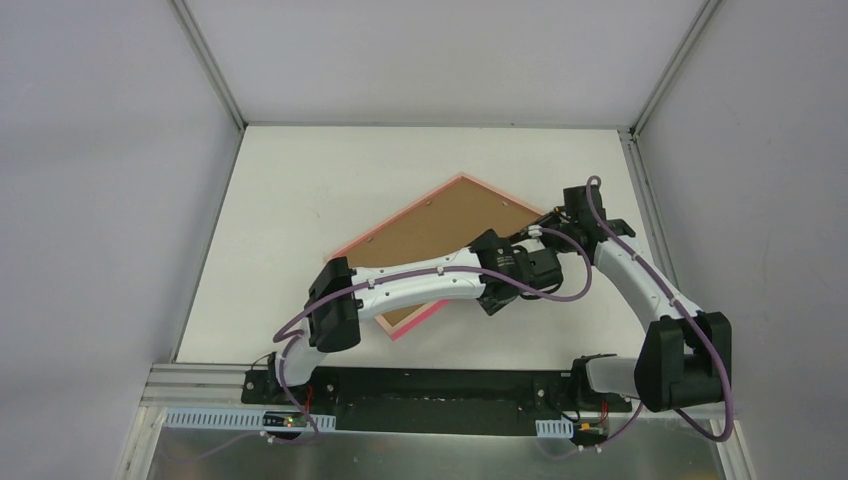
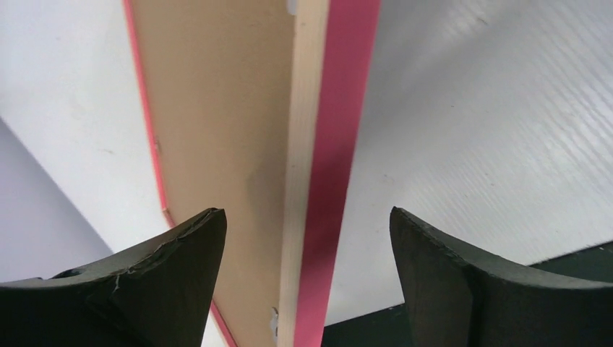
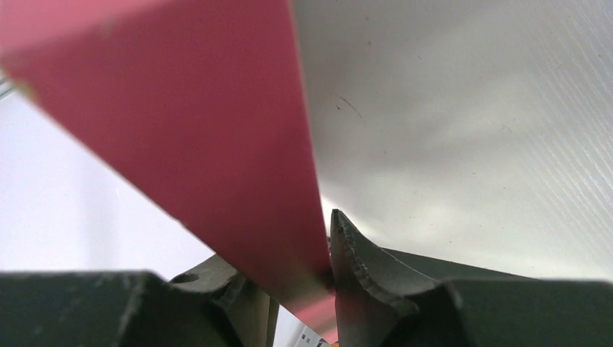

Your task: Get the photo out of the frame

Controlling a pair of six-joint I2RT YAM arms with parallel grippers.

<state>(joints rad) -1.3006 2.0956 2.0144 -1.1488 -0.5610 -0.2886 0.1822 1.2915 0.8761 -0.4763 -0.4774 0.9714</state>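
The pink frame (image 1: 396, 214) is held up face down and turned like a diamond over the white table. Its brown backing board (image 1: 440, 230) faces up, and the photo's printed side is hidden. My right gripper (image 1: 548, 226) is shut on the frame's right corner; the pink border (image 3: 181, 108) is pinched between its fingers (image 3: 303, 269). My left gripper (image 1: 540, 268) reaches across the board to the right edge. It is open (image 2: 306, 217) and straddles the pink edge (image 2: 347, 108), with the brown board (image 2: 217, 108) on the left-finger side, touching neither finger.
The white table (image 1: 300, 200) is boxed in by grey walls at the left, back and right. A black base rail (image 1: 430, 385) runs along the near edge. The left arm lies over the lower half of the backing board.
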